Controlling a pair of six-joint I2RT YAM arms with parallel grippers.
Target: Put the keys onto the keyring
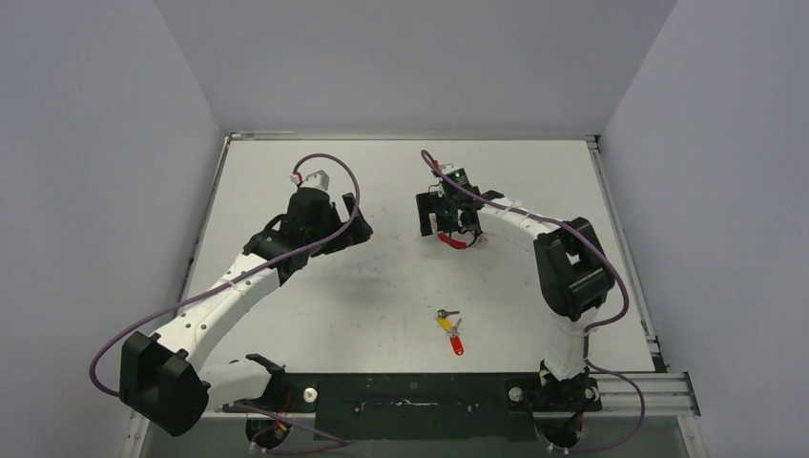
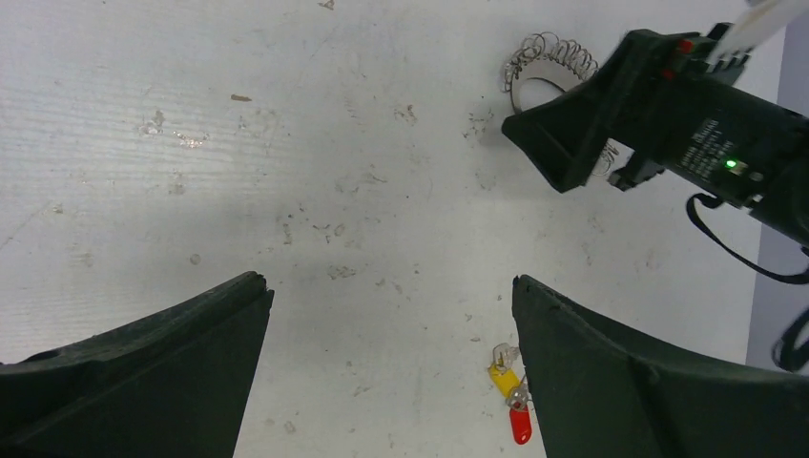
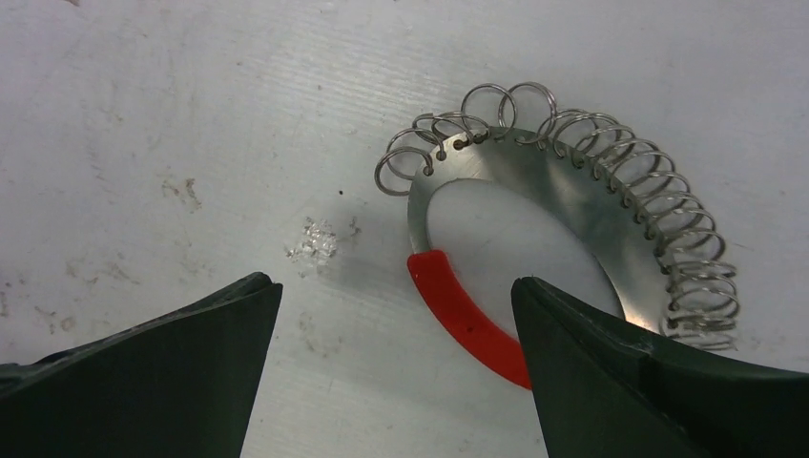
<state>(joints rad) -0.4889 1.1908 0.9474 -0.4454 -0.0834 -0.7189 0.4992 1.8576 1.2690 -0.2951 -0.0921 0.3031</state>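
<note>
The keys (image 1: 450, 329), one yellow-headed and one red-headed, lie together on the white table near the front centre. They also show in the left wrist view (image 2: 510, 396), beside my left gripper's right finger. The keyring (image 3: 572, 239), a silvery loop with coiled wire and a red sleeve, lies flat under my right gripper (image 3: 393, 286), which is open with its right finger over the ring's lower right. Its red sleeve shows in the top view (image 1: 455, 241). My right gripper (image 1: 446, 218) hovers over it. My left gripper (image 1: 342, 221) is open and empty, far from the keys.
The white table (image 1: 401, 277) is walled on the left, back and right. A rail (image 1: 630, 386) runs along the front right edge. The right gripper's body (image 2: 658, 105) covers part of the keyring in the left wrist view.
</note>
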